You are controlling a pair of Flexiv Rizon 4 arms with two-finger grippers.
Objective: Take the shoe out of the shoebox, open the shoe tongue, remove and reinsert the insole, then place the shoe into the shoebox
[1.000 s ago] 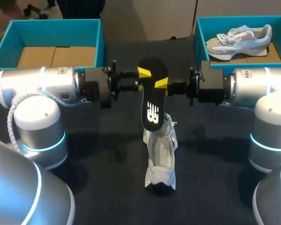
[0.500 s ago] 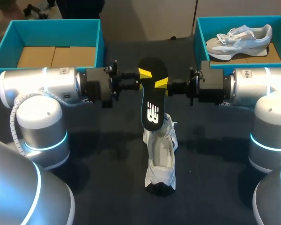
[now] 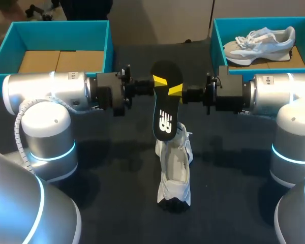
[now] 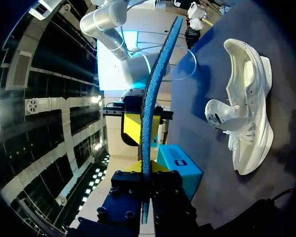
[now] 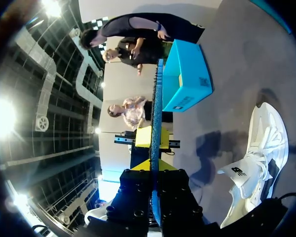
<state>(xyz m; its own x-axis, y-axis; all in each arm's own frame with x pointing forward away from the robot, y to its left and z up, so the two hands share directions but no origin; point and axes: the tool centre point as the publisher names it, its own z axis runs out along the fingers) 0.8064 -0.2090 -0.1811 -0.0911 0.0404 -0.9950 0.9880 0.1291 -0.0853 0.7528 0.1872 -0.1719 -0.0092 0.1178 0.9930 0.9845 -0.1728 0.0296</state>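
Two teal shoeboxes are sitting on the dark table (image 3: 117,178). One shoebox (image 3: 61,28) is lying in the upper left of the head view, showing only its brown cardboard floor. The other shoebox (image 3: 216,35) in the upper right is holding a grey and white shoe (image 3: 259,43), cut off partly by the box wall.

A second shoe, a white shoe (image 3: 175,168), is lying on the table in the lower middle, heel toward the bottom edge, with its opening gaping.

A single black insole (image 3: 165,109) is hanging above the white shoe's toe end, with its lower tip near the collar; whether it is touching cannot be told.

Two grippers are meeting at the insole's upper part. The left gripper (image 3: 159,80) is coming in from the left and the right gripper (image 3: 175,90) from the right. Each is pinching the insole between its yellow tips.

In the left wrist view the insole (image 4: 155,84) is showing edge-on, running out from between that gripper's (image 4: 147,168) fingers. The white shoe (image 4: 246,113) is lying off to one side. The right wrist view is showing the same, with its gripper (image 5: 155,165) closed on the insole's edge (image 5: 157,108).
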